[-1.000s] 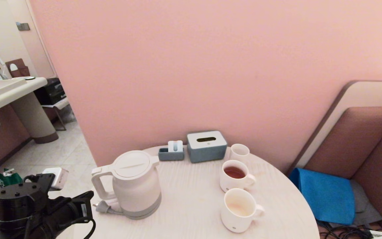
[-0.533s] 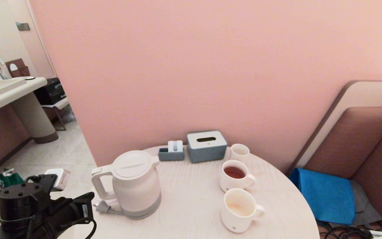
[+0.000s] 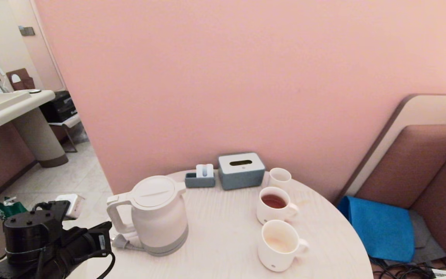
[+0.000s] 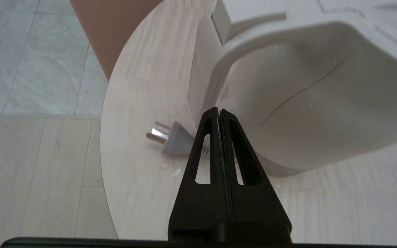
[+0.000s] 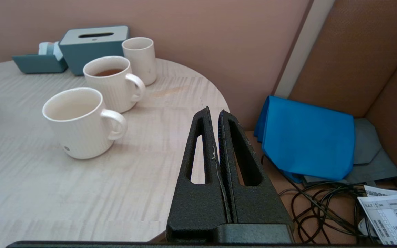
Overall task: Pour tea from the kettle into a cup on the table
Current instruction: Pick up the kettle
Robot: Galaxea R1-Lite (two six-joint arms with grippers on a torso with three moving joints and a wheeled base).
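While my left fingers [image 4: 219, 113] were pressed together just beside the kettle [image 3: 157, 215] handle, the kettle stood on the table [image 3: 223, 240], the cup [image 3: 279, 245] well apart; closed, they risked shoving the kettle onto its plug [image 4: 171, 137] rather than gripping

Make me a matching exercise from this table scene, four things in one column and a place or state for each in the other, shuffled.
1. kettle
2. tissue box
3. left gripper
4. cup

A. shut, tips by the kettle's handle
B. at the table's far edge, against the wall
C. nearest mug, pale orange tint inside
D. upright, lid on, plug lying beside it

Pairs: 1-D, 2-B, 3-A, 4-C
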